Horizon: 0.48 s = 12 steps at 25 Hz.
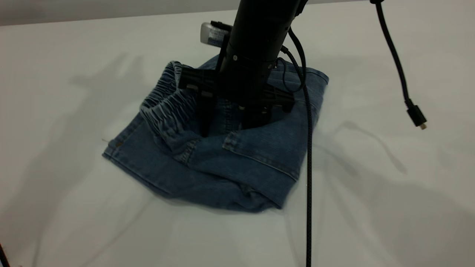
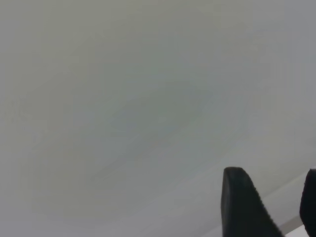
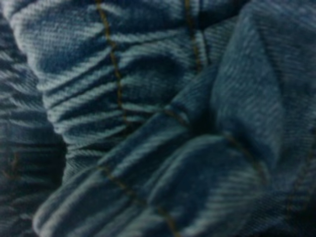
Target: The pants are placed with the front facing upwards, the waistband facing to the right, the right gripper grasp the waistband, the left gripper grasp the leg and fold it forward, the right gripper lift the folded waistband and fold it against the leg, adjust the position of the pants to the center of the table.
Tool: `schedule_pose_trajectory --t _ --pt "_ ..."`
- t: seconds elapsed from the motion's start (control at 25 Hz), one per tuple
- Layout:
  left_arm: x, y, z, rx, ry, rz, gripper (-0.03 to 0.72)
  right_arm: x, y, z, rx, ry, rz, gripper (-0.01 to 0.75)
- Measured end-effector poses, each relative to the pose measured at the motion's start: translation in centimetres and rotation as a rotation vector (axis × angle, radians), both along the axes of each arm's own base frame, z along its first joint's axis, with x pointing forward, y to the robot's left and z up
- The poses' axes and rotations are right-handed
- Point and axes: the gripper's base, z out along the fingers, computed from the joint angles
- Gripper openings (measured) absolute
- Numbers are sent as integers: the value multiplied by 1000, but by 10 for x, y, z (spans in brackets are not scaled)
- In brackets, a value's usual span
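Note:
The blue denim pants (image 1: 237,163) lie folded into a compact bundle in the middle of the white table (image 1: 371,207). Their gathered elastic waistband (image 1: 167,104) stands up in a ridge on the left of the bundle. My right gripper (image 1: 230,129), with a small grey-white block at its side, points straight down into the pants beside that ridge. Its two fingers stand apart with denim showing between them. The right wrist view is filled with denim folds and tan stitching (image 3: 148,123). My left gripper (image 2: 274,197) is outside the exterior view, open over bare table (image 2: 123,98).
A braided black cable (image 1: 308,167) hangs from the right arm down across the right side of the pants to the table's front. A second loose cable ending in a plug (image 1: 416,115) dangles at the right.

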Motion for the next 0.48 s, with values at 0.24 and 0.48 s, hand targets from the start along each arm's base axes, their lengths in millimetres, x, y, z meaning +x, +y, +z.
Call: schedule_pose_trajectory --t 0.24,0.48 --pt "0 -1 0 -25 0 -1 284 -10 -6 0 -63 35 193 384" --pt "0 -1 0 -25 0 -1 284 -13 -18 4 -189 61 370 384"
